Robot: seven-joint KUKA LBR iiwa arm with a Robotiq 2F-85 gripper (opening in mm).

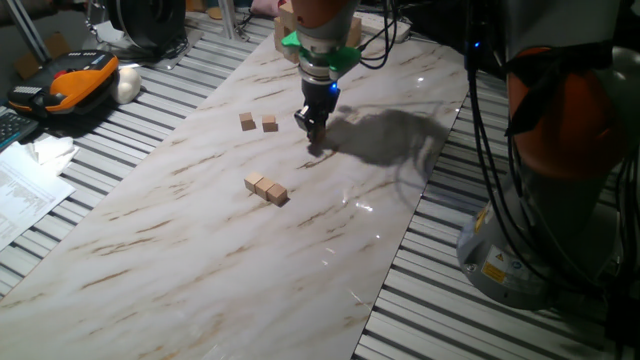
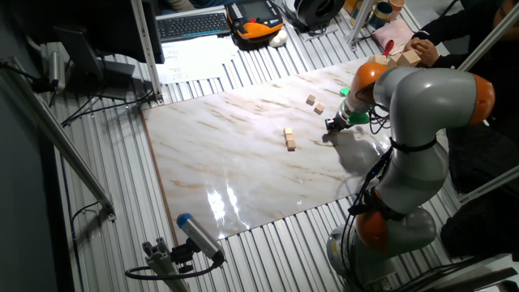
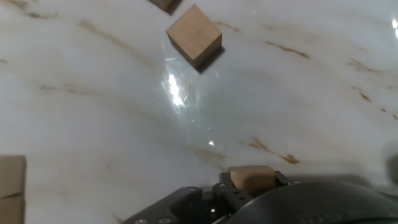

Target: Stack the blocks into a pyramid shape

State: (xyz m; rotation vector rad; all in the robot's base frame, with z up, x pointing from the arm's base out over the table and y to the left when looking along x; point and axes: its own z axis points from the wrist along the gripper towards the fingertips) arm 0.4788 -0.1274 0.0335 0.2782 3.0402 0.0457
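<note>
My gripper (image 1: pixel 313 128) hangs low over the marble board (image 1: pixel 200 260), right of the blocks. In the hand view a small tan block (image 3: pixel 252 178) sits between the fingertips, so the gripper is shut on it. Two loose blocks (image 1: pixel 247 121) (image 1: pixel 269 123) lie side by side left of the gripper. Three more blocks (image 1: pixel 265 187) form a touching row nearer the front. In the other fixed view the gripper (image 2: pixel 332 126) is right of the row (image 2: pixel 289 138) and the pair (image 2: pixel 315 104). The hand view shows one loose block (image 3: pixel 194 34) ahead and the row's end (image 3: pixel 11 183) at the left edge.
A pile of larger pale wooden blocks (image 2: pixel 401 58) lies beyond the board's far end. An orange and black device (image 1: pixel 80 80), papers (image 1: pixel 25 190) and a keyboard (image 2: pixel 190 24) sit on the slatted table beside the board. The robot's base (image 1: pixel 530 250) stands at the right.
</note>
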